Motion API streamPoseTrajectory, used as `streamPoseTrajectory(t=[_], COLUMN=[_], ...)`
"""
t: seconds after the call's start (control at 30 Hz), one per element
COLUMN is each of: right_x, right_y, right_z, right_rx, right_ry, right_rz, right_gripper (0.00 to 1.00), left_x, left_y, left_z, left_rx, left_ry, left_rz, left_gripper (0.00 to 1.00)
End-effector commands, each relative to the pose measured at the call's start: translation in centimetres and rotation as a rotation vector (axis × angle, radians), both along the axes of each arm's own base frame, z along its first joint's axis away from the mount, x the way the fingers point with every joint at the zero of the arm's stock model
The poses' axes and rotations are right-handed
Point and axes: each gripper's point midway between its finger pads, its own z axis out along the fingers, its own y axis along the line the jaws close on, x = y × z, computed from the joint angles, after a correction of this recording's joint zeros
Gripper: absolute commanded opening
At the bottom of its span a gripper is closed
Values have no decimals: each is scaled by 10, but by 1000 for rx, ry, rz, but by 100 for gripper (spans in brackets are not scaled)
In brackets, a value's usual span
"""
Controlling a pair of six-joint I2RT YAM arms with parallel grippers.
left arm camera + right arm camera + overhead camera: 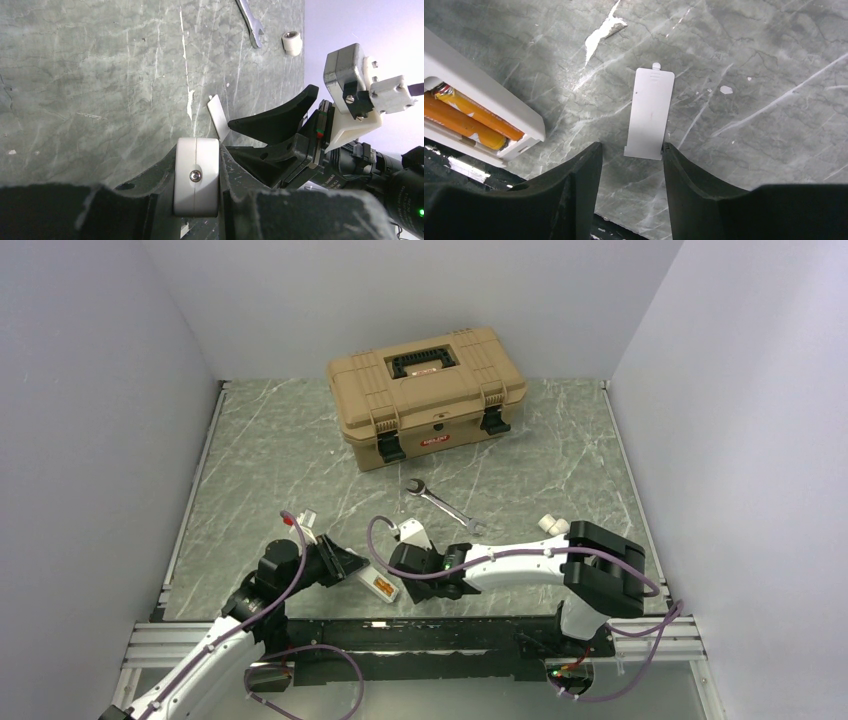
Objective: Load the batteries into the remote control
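A: Beyond the right pincer (631, 146)?
B: Steel wrench (444, 504), flat on the grey marbled table (280, 460), near the pincer but apart from it. Tan toolbox (428, 395) well beyond, lid shut, both latches down.
A: Off to the pincer's right in the top view?
B: Small white cylinder (551, 525), just past the wrench's near end.

The marbled table (280, 440) bears a tan toolbox (427, 395), wrench (443, 505), flat white cover (650, 114) and perhaps a cap (292, 42).

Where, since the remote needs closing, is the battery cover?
In the right wrist view, the cover lies flat on the table, its near end between the open right gripper's tips, with the remote at the view's left edge.
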Motion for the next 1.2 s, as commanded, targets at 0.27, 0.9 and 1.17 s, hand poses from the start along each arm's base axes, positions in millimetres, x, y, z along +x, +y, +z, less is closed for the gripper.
streamPoseTrajectory(t=[0.27,0.9,1.17], right_x=[-27,-28,-21], right_y=[-70,-75,-76], right_z=[-33,-37,-27], right_rx=[-275,-281,-242], right_ry=[100,88,43], right_rz=[-92,-121,-148], right_gripper=[53,31,28], left_x=[5,6,6], left_y=[-5,-6,-6], left_z=[19,19,19], left_rx=[-40,-43,-42], left_ry=[-47,-47,-48], left_rz=[-11,-12,-12], left_gripper=[1,1,1])
